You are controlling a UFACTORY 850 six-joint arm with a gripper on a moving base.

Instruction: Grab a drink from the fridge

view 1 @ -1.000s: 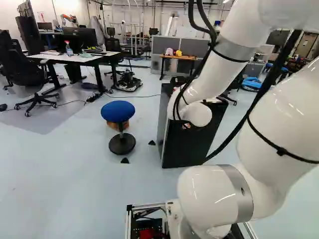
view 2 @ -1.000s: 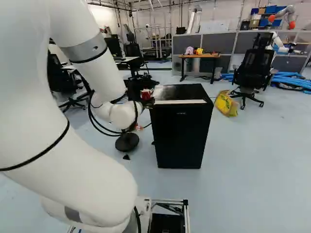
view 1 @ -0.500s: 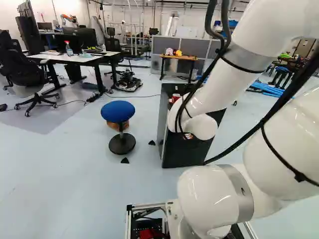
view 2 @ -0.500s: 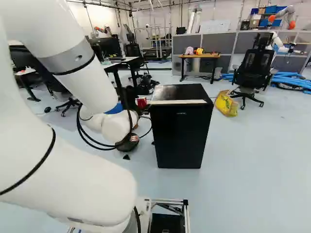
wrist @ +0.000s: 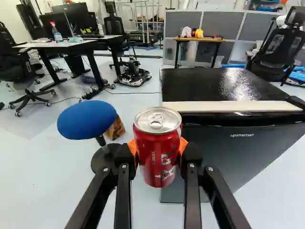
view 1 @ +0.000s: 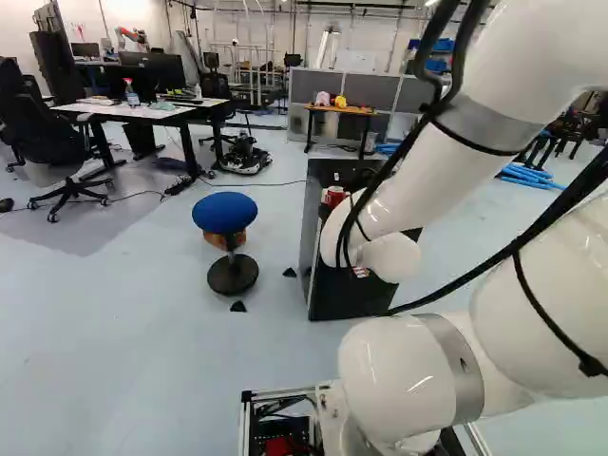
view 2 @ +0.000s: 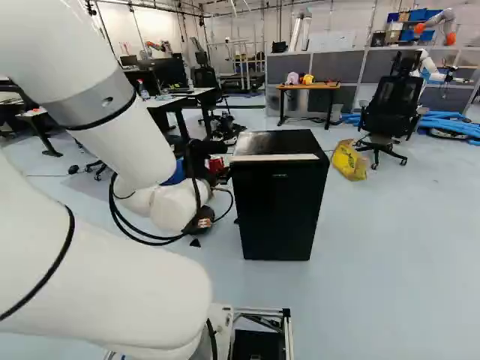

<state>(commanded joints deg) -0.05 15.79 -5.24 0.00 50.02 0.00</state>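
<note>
My gripper (view 2: pixel 220 178) is mostly hidden behind the white arm in the right base view, left of the black fridge (view 2: pixel 279 206). In the wrist view both fingers of the gripper (wrist: pixel 157 155) press the red can (wrist: pixel 155 162) from two sides, their orange pads against it. The can is upright, silver top up, above the floor. Its red side (view 2: pixel 216 163) also shows in the right base view. Just beyond and beside the can stands the fridge (wrist: pixel 228 143), its door closed, a pale strip along its top front edge.
A blue stool (view 1: pixel 225 214) stands left of the fridge. Farther back are a desk (view 1: pixel 142 109) with monitors, a small wooden table (view 2: pixel 307 86), an office chair (view 2: pixel 390 105) and a yellow bag (view 2: pixel 349 160). Another robot (view 2: pixel 431 67) stands at the far right.
The arm has drawn back and down toward the base, carrying the gripper and can lower beside the fridge. The can stays gripped. The base has not moved.
</note>
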